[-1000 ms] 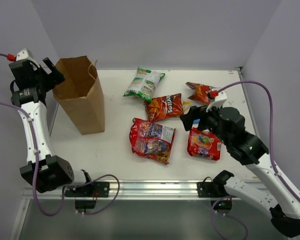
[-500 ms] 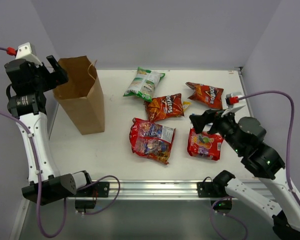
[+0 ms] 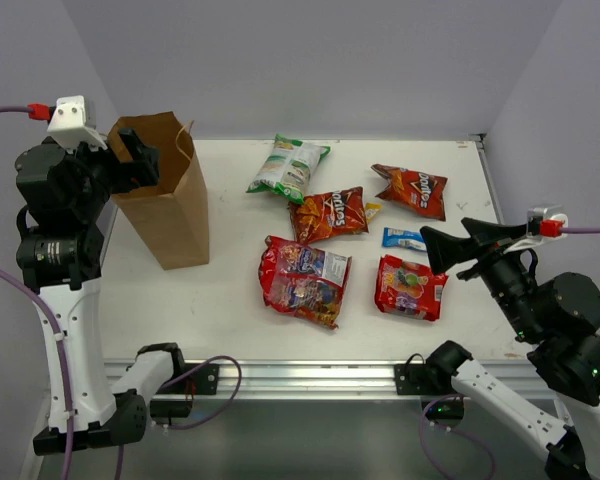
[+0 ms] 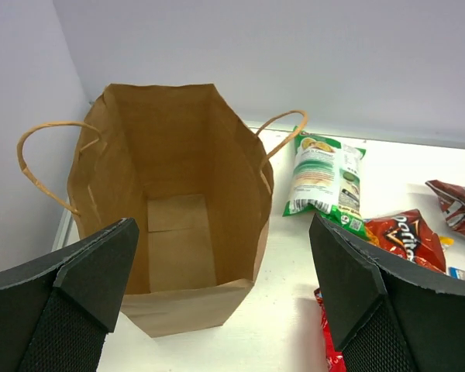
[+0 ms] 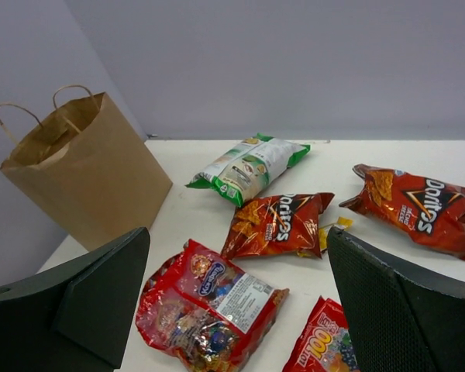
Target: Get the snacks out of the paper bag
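On the table (image 3: 230, 300) two red bags (image 3: 328, 213) (image 3: 412, 189) read "Doritos" near the paper bag (image 3: 175, 205), left gripper (image 4: 225, 256) and right gripper (image 5: 239, 260) spread, empty.

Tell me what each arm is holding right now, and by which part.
Nothing. Both sets of jaws stand wide open and empty, the left by the paper bag, the right clear of the snacks.

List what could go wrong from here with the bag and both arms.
1. The left gripper, open, hangs at the mouth of the paper bag. Going down, it could snag a twisted handle or tip the upright bag, whose floor looks bare in the left wrist view.
2. The right gripper, open, is held well above the blue wrapper. A low sweep might push that small packet across the table.
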Robot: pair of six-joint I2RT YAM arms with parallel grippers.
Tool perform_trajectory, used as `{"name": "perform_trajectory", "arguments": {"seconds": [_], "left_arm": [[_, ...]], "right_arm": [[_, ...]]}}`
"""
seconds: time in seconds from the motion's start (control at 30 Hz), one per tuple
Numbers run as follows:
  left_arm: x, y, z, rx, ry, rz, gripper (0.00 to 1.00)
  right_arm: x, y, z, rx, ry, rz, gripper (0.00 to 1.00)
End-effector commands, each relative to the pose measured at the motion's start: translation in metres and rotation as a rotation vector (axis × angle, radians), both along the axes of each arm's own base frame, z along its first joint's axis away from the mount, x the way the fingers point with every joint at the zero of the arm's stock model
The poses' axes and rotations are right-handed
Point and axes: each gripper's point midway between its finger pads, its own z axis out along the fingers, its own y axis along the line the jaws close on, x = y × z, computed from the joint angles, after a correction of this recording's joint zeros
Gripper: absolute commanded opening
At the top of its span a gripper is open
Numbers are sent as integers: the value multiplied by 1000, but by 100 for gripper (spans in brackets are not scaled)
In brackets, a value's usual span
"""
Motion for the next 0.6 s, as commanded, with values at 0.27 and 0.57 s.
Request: {"name": "perform_trajectory", "arguments": {"seconds": [0.27, 0.57], "left_arm": [[-34, -34, -12, 29, -13, -97, 100], [-87, -42, -5, 12, -94, -124, 100]], "right_arm": [[-16, -43, 10, 3, -57, -140, 99], [-26, -73, 10, -1, -93, -241, 99]]}}
